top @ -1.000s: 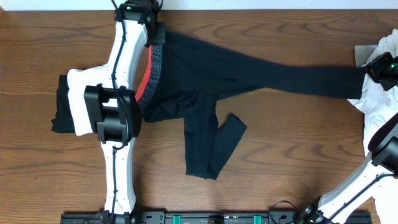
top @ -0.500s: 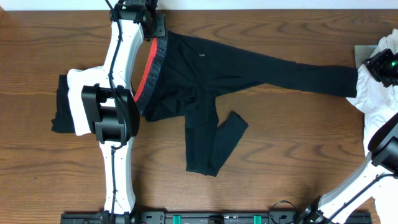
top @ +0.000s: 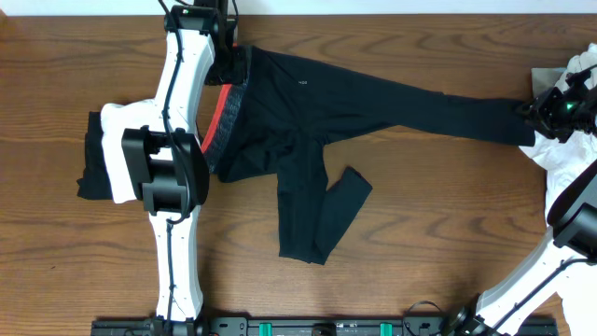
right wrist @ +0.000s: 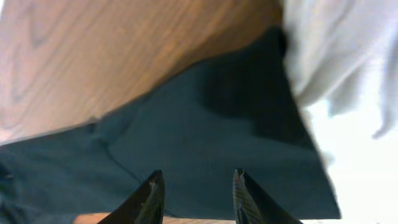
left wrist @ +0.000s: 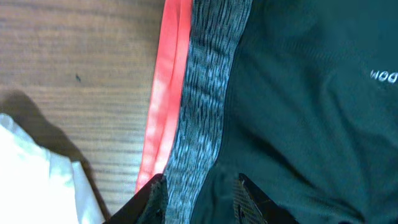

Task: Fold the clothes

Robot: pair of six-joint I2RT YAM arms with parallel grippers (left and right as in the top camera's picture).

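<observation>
Evenly bright and sharp from above; wrist views blur close up, the white cloth (right wrist: 348, 74) washed out.

Trousers (top: 373, 98) black; waistband (left wrist: 205, 93) mottled grey, edged bright red. White garments (top: 546, 154) at my right side. Table (top: 448, 243) brown, streaked wood grain.

Trousers (top: 373, 98) lie on the table (top: 448, 233) between a left pile (top: 112, 126) and a right heap (top: 564, 168)

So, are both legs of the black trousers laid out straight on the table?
No: one trouser leg runs straight rightward, the other leg doubles back on itself.
</observation>
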